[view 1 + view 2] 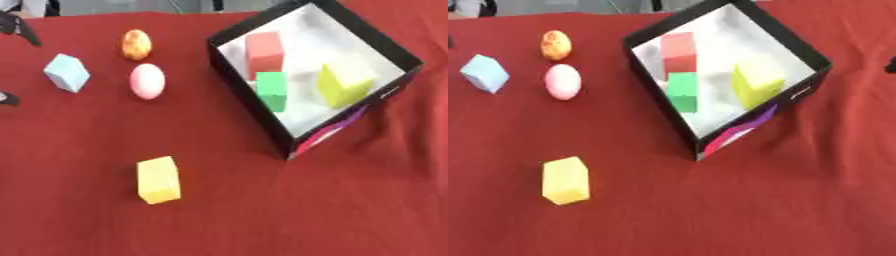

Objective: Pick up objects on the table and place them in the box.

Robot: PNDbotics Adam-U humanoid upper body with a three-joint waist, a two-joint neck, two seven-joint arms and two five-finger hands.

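A black box [229,79] with a white inside lies askew at the upper right of the red cloth. Inside it are a red block [264,51], a green block [272,89] and a yellow block [344,81]. On the cloth to its left lie an orange speckled ball [136,44], a pink ball [147,81], a light blue cube [66,72] and, nearer, a yellow block [158,179]. Dark parts of my left hand [19,28] show at the left edge, apart from everything. A dark bit of my right hand [891,65] shows at the right edge.
The red cloth [262,215] covers the whole table; its near half holds only the yellow block. The box's near corner shows a pink and purple print [325,134]. A grey strip runs beyond the table's far edge.
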